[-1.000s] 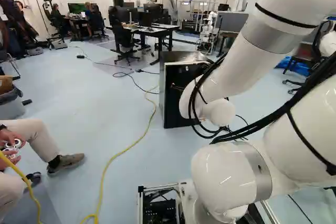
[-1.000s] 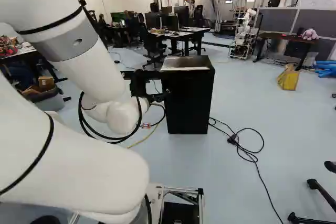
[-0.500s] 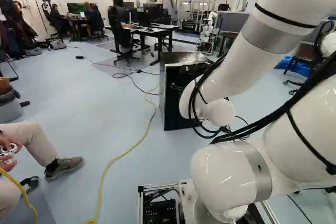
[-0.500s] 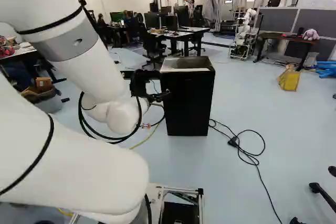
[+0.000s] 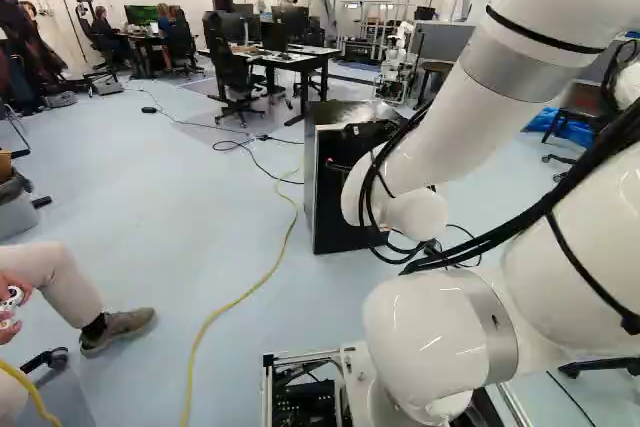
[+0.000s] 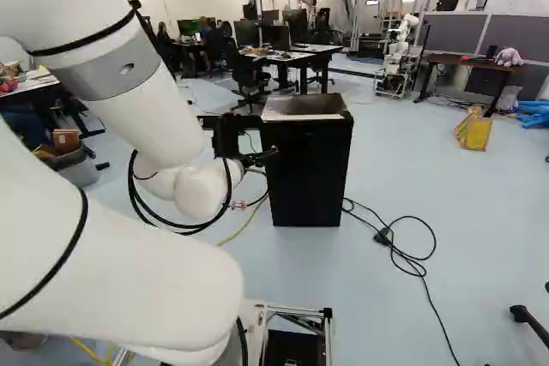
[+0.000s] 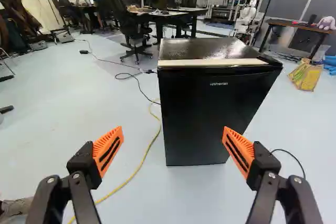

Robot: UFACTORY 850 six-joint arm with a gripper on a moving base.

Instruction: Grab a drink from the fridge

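In the right base view the gripper (image 6: pixel 262 158) reaches toward a small black fridge (image 6: pixel 307 173), overlapping its front's left side in that picture. The wrist view shows the gripper (image 7: pixel 173 139) wide open, its two orange pads (image 7: pixel 108 150) well apart and nothing between them. Ahead stands the fridge (image 7: pixel 210 116), upright, its door closed, with a pale strip along the top front edge. Floor shows between the pads and the fridge's base. Whether the gripper touches the fridge I cannot tell. No drink shows; the fridge's inside is hidden.
A yellow cable (image 5: pixel 245 294) runs along the floor left of the fridge; a black cable (image 6: pixel 416 265) lies to its right. Behind are desks (image 6: pixel 296 59) and an office chair (image 7: pixel 131 19). Another robot (image 6: pixel 396 57) stands farther back. A seated person's leg (image 5: pixel 75 292) is at the left.
The base has moved a little forward, so the fridge looks slightly nearer and lower in both base views. The arm holds its pose against its lowest joint. The fridge door stays closed.
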